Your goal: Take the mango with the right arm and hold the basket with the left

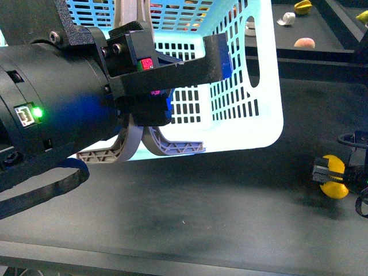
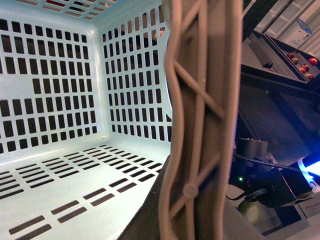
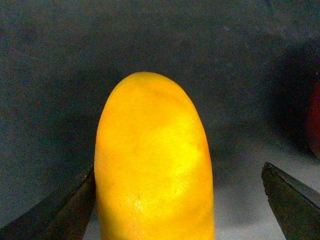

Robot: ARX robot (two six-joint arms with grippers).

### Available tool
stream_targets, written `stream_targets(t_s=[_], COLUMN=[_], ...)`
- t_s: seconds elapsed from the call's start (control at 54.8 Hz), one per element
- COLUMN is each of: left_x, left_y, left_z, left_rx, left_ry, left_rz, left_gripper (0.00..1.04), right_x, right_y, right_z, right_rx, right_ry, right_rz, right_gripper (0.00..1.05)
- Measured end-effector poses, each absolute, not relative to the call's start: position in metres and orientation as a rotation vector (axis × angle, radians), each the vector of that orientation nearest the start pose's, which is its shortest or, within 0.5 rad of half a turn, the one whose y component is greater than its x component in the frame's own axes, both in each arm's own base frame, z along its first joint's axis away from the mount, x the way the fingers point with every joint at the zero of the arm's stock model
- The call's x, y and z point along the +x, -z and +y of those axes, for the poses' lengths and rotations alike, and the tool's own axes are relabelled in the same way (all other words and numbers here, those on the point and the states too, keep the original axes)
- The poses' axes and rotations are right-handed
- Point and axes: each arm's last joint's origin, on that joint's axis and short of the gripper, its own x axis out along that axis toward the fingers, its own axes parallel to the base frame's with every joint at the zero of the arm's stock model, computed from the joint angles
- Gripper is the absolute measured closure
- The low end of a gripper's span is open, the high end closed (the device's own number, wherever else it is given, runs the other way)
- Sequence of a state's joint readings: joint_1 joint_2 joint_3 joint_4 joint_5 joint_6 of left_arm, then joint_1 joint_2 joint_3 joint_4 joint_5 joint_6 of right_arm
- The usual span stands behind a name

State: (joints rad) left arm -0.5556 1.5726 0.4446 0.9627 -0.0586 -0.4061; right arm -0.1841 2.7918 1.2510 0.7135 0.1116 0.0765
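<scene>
The light turquoise basket [image 1: 241, 86] hangs tilted above the dark table, its slotted inside [image 2: 75, 125] filling the left wrist view. My bulky black left arm's gripper [image 1: 172, 86] is shut on the basket's rim by the grey-brown handle [image 2: 195, 125]. The yellow-orange mango [image 1: 335, 187] lies on the table at the far right. My right gripper [image 1: 339, 172] is open around it. In the right wrist view the mango [image 3: 155, 160] stands between the fingers [image 3: 60, 215]: one is close against its side, the other well apart.
On a raised dark shelf at the back right lie a yellow starfruit [image 1: 303, 7], a pinkish fruit [image 1: 305, 42] and a white object [image 1: 286, 19]. A dark red thing [image 3: 315, 120] shows beside the mango. The table's front edge [image 1: 172, 253] runs below.
</scene>
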Motion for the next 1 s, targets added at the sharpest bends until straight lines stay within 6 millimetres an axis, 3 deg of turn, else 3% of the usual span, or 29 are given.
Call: stream_targets(t_s=[0.109, 0.237, 0.328, 0.602, 0.766, 1.003], left_x=[0.235, 0.235, 0.235, 0.235, 0.235, 0.235], left_y=[-0.156, -0.156, -0.156, -0.156, -0.156, -0.156], left_z=[-0.144, -0.144, -0.144, -0.144, -0.144, -0.144], left_rx=[-0.346, -0.346, -0.346, -0.346, -0.346, -0.346], left_ry=[0.456, 0.456, 0.456, 0.456, 0.456, 0.456], left_rz=[0.257, 0.257, 0.257, 0.257, 0.257, 0.257], left_gripper=[1.00, 1.00, 1.00, 1.00, 1.00, 1.00], right_x=[0.393, 0.394, 0.393, 0.388, 0.384, 0.393], right_y=[0.121, 0.121, 0.121, 0.117, 0.094, 0.030], right_z=[-0.077, -0.077, -0.078, -0.077, -0.074, -0.061], right_rx=[0.102, 0.098, 0.096, 0.126, 0.183, 0.265], right_ry=[0.313, 0.323, 0.328, 0.323, 0.290, 0.204], right_rz=[0.820, 0.818, 0.818, 0.818, 0.790, 0.672], right_gripper=[0.10, 0.34, 0.45, 0.49, 0.49, 0.49])
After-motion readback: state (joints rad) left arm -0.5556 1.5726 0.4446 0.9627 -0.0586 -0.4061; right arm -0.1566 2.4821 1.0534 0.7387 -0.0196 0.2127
